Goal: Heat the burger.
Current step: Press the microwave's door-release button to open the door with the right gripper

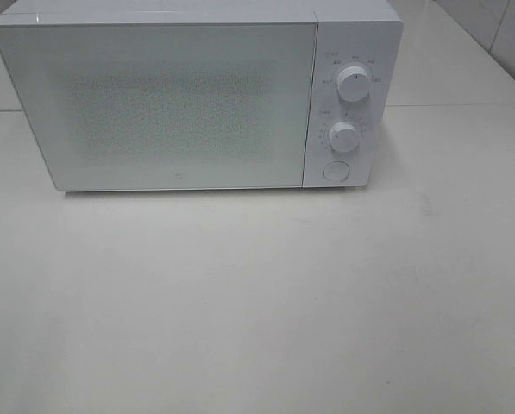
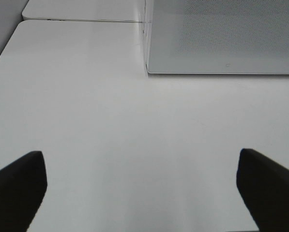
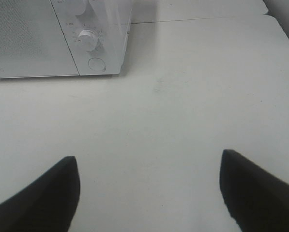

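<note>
A white microwave (image 1: 153,103) stands at the back of a white desk (image 1: 257,302), its door (image 1: 153,108) shut and its speckled window giving no sight of the inside. On the panel right of the door sit an upper knob (image 1: 354,84), a lower knob (image 1: 343,135) below it, and a round button (image 1: 336,171) at the bottom.

The burger shows in none of the views, so where it lies cannot be told.

The left gripper (image 2: 140,162) hangs over bare desk in front of the microwave's left front corner. Its dark fingers (image 2: 18,188) are spread wide, with nothing between them but the desk surface.

The right gripper (image 3: 148,159) hangs over bare desk in front of the microwave's right end, the lower knob and button in its view. Its fingers (image 3: 250,188) also stand wide apart and hold nothing.

Both grippers are well apart from the microwave and show only in their own wrist views. A seam in the desk runs behind the microwave on each side
</note>
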Robot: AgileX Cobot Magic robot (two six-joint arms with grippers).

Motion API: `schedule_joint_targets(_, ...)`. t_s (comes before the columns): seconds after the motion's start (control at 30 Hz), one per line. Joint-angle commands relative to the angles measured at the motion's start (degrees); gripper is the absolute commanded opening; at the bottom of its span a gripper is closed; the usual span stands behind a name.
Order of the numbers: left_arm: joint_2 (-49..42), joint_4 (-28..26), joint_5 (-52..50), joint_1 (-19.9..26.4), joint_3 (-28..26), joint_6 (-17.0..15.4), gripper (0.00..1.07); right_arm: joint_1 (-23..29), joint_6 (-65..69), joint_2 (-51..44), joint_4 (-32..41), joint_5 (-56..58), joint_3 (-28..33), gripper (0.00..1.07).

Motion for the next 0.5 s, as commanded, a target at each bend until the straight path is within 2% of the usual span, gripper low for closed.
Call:
schedule_joint_targets(0.03,-1.0,-0.4,-0.6,-0.1,0.0,-0.4,1.00,-0.5,-0.5,-1.5,-0.1,0.0,0.1,0.76)
schedule_joint_targets(0.5,-1.0,-0.4,-0.6,-0.1,0.0,-0.4,1.00,-0.5,-0.5,-1.5,-0.1,0.0,0.1,0.76)
